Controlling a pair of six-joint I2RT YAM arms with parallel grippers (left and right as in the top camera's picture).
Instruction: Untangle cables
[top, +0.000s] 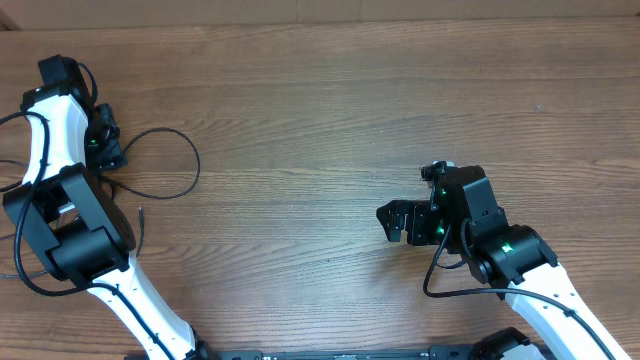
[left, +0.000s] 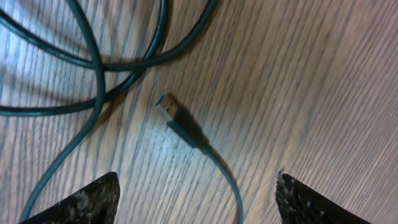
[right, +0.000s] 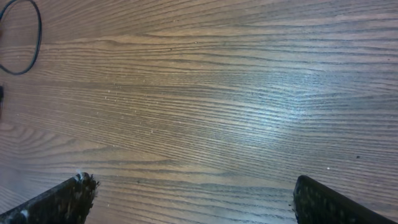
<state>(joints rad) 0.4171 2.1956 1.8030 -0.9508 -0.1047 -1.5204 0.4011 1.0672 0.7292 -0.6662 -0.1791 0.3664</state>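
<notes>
1. Cables (top: 197, 160): thin dark cords at the left side of the wooden table (top: 350, 100). One open loop lies just right of the left gripper (top: 105, 145), and part of the run is hidden under the left arm.
2. Left wrist view: several strands (left: 101, 81) cross one another at upper left, flat on the wood. I cannot tell how many separate cords there are.
3. Plug (left: 169, 109): a flat metal tip with a blue insert and a dark moulded body. It lies on the table pointing up-left, near the crossing strands but not touching them. Its cord runs down toward the lower edge of the view, between the fingers.
4. Left gripper (left: 198, 180): the fingers are spread wide, one at each lower corner. Nothing is pinched, and the plug's cord passes through the gap without touching either finger.
5. Right gripper (right: 194, 180): the fingers are spread wide over bare wood, with nothing between them. Overhead it sits right of centre (top: 395, 222), well apart from the cables.
6. Right wrist view: the curve of a cable loop (right: 39, 31) shows only in the far upper-left corner.
</notes>
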